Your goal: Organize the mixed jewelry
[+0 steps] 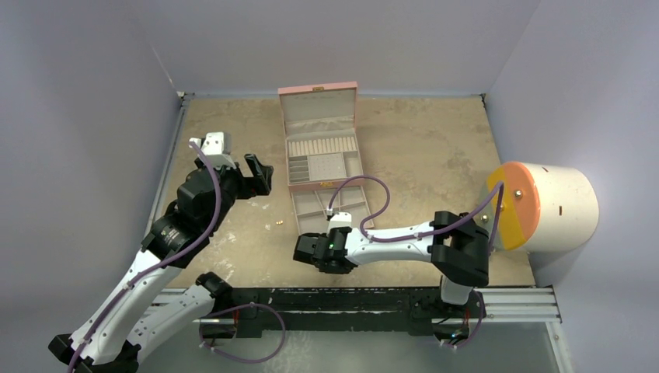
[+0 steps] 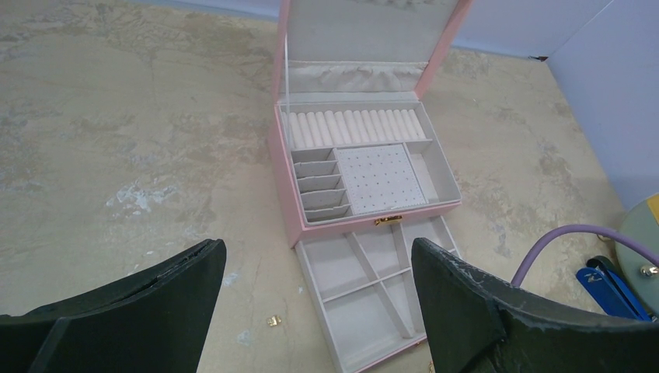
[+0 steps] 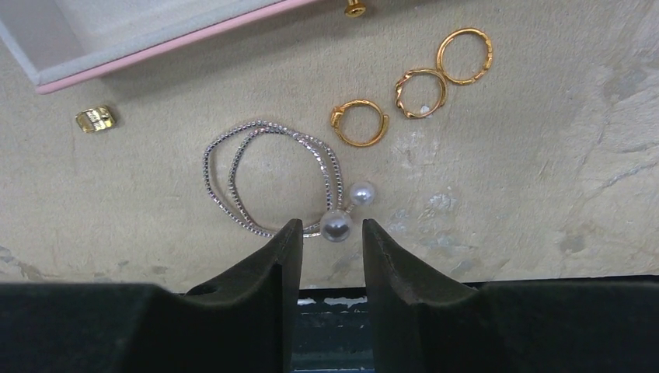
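Underneath, the mottled, stone-like beige table (image 1: 435,155) is showing in every view. At upper centre of the overhead frame the pink box (image 1: 319,89) is standing open, showing velvety beige roll slots and a dotted pad, with its drawer (image 2: 365,272) sticking out toward me. My left gripper (image 2: 317,249) is hovering with its matte black jaws spread wide. My right gripper (image 3: 328,229) is holding its jaws partly apart, flanking but not touching a glossy pearl (image 3: 336,225) at lower centre. That pearl and its twin are capping a double-stranded beaded silver hoop (image 3: 264,126) lying flat. At upper right, three thin gold rings (image 3: 338,116) are lying in a diagonal row, the middle one twisted. A small ribbed gold cuff (image 3: 95,119) is sitting at upper left.
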`<state>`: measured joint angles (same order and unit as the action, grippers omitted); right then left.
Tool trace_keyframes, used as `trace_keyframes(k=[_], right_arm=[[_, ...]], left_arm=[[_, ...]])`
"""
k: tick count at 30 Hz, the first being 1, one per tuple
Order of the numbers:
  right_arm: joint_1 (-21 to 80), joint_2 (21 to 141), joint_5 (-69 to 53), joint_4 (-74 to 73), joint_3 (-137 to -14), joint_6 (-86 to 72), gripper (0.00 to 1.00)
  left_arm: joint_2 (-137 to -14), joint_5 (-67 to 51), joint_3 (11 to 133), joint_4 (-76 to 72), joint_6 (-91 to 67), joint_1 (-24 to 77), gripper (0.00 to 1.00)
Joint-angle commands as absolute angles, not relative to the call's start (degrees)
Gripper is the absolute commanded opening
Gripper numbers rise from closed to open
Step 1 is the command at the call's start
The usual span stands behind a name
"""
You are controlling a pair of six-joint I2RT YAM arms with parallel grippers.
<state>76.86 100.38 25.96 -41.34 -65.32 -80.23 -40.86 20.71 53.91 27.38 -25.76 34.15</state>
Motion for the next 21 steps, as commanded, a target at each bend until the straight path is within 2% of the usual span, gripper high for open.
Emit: trace_keyframes(k=[1,16,21], right_arm=[[77.17,100.99,26.85,-42.49,-64.93,-82.32,0.37],[77.12,102.02,25.58,-40.26,-63.72,-80.98,0.26],[77.15,101.54,26.00,-40.53,-63.42,-81.53,0.16]], left_arm=[[-40.60,20.21,54.76,24.26,-25.31,34.37,0.89],[-41.21,20.65,54.71,24.43,-25.40,34.33,0.89],[-41.31,20.73,54.73,24.43,-25.40,34.37,0.89]])
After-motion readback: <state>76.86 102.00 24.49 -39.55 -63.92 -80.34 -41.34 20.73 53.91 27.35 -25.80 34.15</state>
